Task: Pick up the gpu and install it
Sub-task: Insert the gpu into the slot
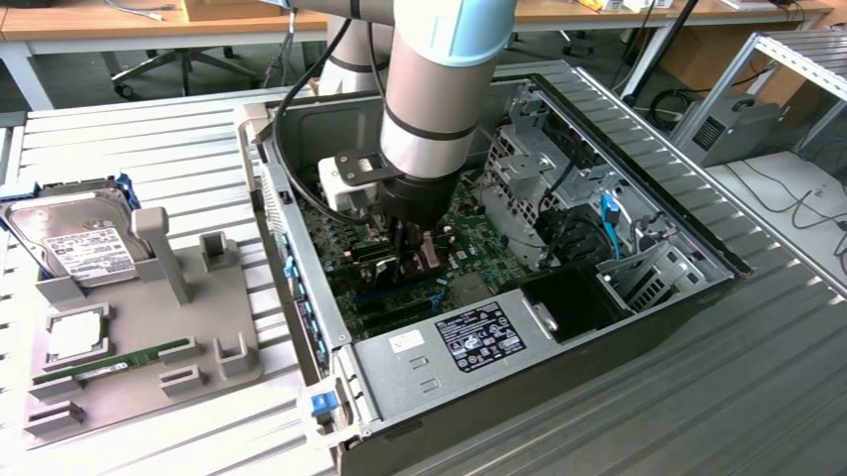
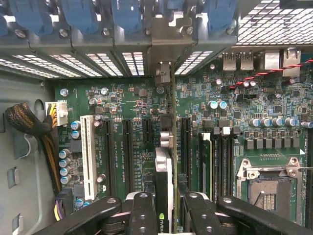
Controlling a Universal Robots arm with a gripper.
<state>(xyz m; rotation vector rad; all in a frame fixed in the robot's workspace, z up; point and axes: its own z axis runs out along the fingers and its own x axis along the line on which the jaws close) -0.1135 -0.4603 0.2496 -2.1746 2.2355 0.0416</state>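
The gpu (image 2: 165,178) stands on edge over the green motherboard (image 2: 132,98), seen edge-on as a thin dark card. Its pale metal bracket (image 2: 164,73) meets the slotted rear panel of the case. My gripper (image 2: 168,208) is shut on it, one black finger (image 2: 142,210) on each side of the card. In the exterior view the gripper (image 1: 408,260) reaches straight down into the open computer case (image 1: 662,297), with the gpu (image 1: 377,270) low over the board beneath it. Whether the card is fully pressed into its slot I cannot tell.
A white expansion slot (image 2: 88,156) and black slots flank the card. The processor socket (image 2: 266,188) and a braided cable bundle (image 2: 27,125) lie further out. The drive cage (image 1: 530,169) stands close to the arm. A grey fixture (image 1: 146,327) at the exterior view's left holds a hard drive (image 1: 79,238) and RAM stick (image 1: 113,365).
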